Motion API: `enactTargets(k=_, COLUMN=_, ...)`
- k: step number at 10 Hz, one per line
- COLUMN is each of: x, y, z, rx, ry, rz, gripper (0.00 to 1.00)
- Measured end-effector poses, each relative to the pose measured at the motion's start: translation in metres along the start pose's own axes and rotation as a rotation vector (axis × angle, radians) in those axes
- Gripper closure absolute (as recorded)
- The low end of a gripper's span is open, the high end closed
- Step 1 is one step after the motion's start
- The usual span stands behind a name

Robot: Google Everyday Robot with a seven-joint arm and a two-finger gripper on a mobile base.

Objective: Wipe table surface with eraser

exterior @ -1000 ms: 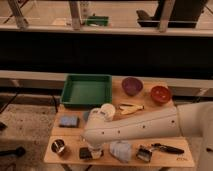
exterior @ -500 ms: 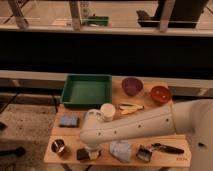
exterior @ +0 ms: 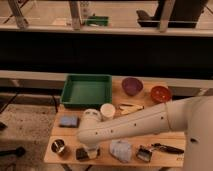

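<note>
A small dark eraser block (exterior: 81, 153) lies near the front left edge of the wooden table (exterior: 115, 131). My white arm reaches across the table from the right. Its gripper (exterior: 90, 151) hangs down at the front left, right beside the eraser and touching or almost touching its right end. The arm hides the table's middle strip.
A blue sponge (exterior: 69, 121) and a metal cup (exterior: 59, 146) sit on the left. A green tray (exterior: 87, 90), purple bowl (exterior: 132, 85) and red bowl (exterior: 161, 93) stand at the back. A white cup (exterior: 107, 110), crumpled pale cloth (exterior: 121, 149) and black tool (exterior: 144, 153) lie nearby.
The arm has barely moved, and the gripper is opening at the dark eraser. The objects on the table have stayed in place.
</note>
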Motion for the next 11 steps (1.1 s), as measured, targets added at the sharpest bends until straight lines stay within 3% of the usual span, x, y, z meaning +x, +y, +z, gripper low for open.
enactTargets(k=1, x=0.001, y=-0.001, z=-0.001, rx=0.003, ry=0.002, rz=0.0, gripper=0.22)
enactTargets(k=2, x=0.001, y=-0.001, z=-0.001, rx=0.004, ry=0.002, rz=0.001, gripper=0.2)
enactTargets(k=8, x=0.002, y=-0.003, z=-0.006, rx=0.008, ry=-0.009, rz=0.005, gripper=0.2)
enactTargets(k=10, x=-0.001, y=-0.004, z=-0.016, rx=0.023, ry=-0.015, rz=-0.009, gripper=0.2)
enactTargets(k=11, x=-0.006, y=-0.005, z=-0.035, rx=0.042, ry=-0.024, rz=-0.022, gripper=0.2)
